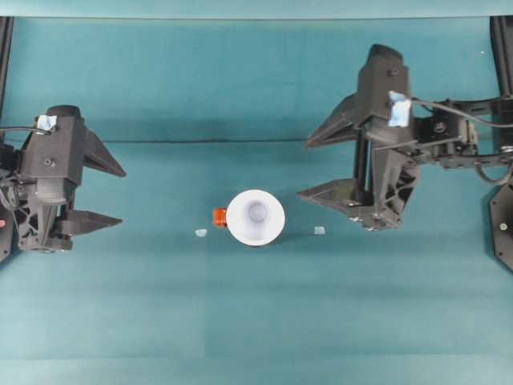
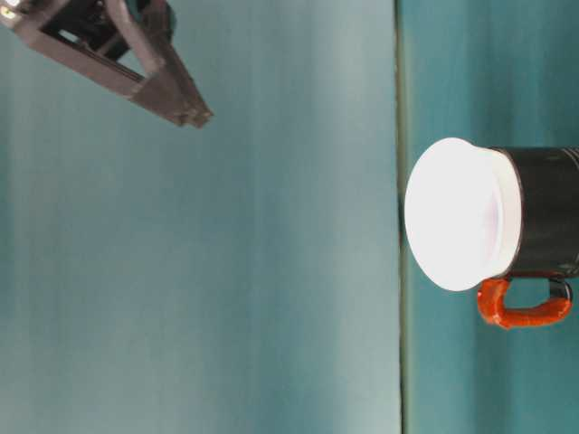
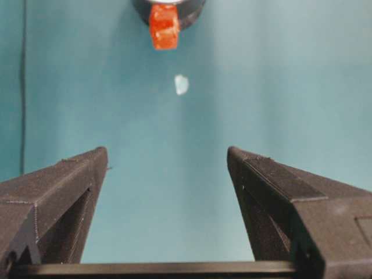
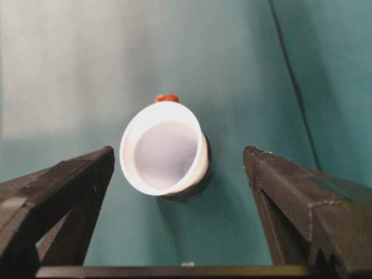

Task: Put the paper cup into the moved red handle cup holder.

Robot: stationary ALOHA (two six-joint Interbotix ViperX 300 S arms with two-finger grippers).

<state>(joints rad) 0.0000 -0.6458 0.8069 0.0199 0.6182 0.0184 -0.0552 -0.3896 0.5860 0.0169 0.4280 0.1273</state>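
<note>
paper cup (image 1: pixel 256 216) in holder (image 2: pixel 547 212) (mid-table) — upright

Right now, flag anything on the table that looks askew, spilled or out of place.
Nothing stands out. The paper cup sits upright in the black holder, its rim level. Two small pale scraps lie on the cloth either side.

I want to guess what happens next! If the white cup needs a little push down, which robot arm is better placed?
Probably the right gripper: it hangs open, closer to the paper cup, which already sits in the red handle cup holder. The left gripper is open, farther off.
</note>
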